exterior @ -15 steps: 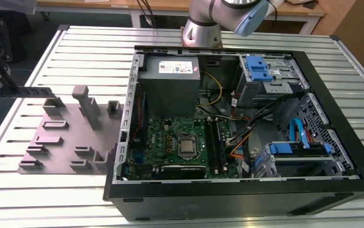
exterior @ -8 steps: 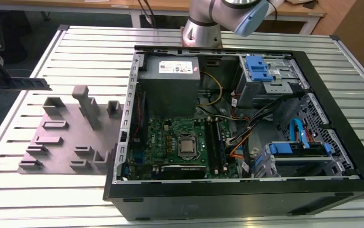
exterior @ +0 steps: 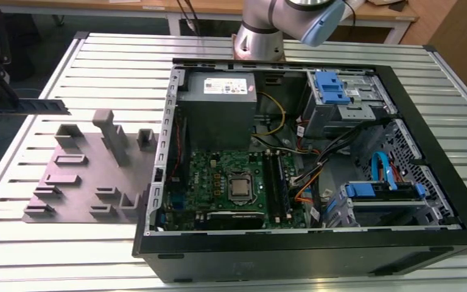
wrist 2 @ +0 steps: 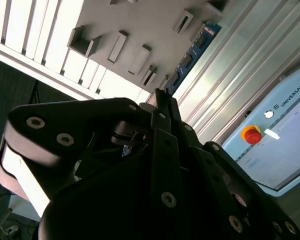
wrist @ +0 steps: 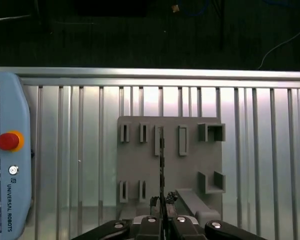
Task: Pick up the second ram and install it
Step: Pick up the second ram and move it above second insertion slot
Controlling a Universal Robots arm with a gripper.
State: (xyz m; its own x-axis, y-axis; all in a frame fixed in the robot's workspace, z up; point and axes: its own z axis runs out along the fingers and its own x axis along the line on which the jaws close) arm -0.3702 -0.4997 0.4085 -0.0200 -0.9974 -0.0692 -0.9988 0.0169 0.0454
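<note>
The second ram [exterior: 42,107] is a long, thin, dark stick held level in the air above the table at the exterior view's left. My gripper [exterior: 4,102] is shut on it near its middle. In the first wrist view the ram [wrist: 161,160] shows edge-on, running out from the gripper [wrist: 161,204] over the grey fixture plate [wrist: 190,167]. In the second wrist view the ram [wrist 2: 192,52] sticks out past the gripper [wrist 2: 160,97]. The open computer case [exterior: 428,237] lies to the exterior view's right, with its motherboard [exterior: 217,176] and memory slots [exterior: 278,179] exposed.
The grey fixture plate [exterior: 87,182] with its raised blocks lies on the slatted metal table [exterior: 95,55] below the gripper. A teach pendant [wrist: 7,160] with a red button rests on the table beside the plate. Cables and drive cages fill the case's right half.
</note>
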